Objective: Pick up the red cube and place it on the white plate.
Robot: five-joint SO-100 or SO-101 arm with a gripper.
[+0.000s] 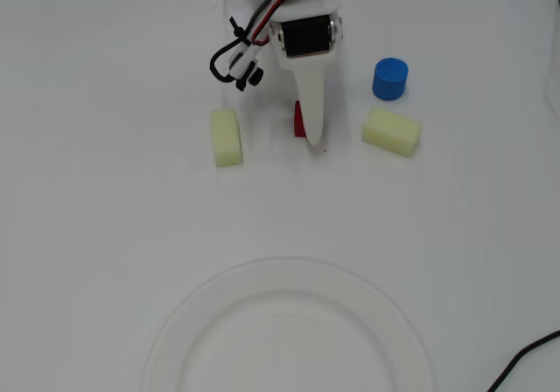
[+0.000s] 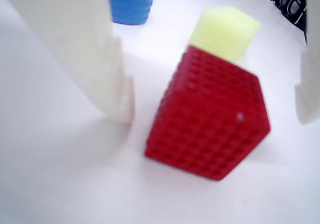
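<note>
Parted white fingers (image 2: 117,91) of the gripper (image 2: 215,114) straddle the red cube (image 2: 210,121), neither visibly touching it, on the white table (image 1: 105,234). No writing is legible. The cube sits corner-turned, well apart from the white plate (image 1: 175,331), between pale yellow blocks (image 1: 226,136).

A plain robotics test bench: a bare white table (image 1: 105,234) holding small 3D-printed blocks, with a loose black cable (image 1: 525,361) at its edge.
</note>
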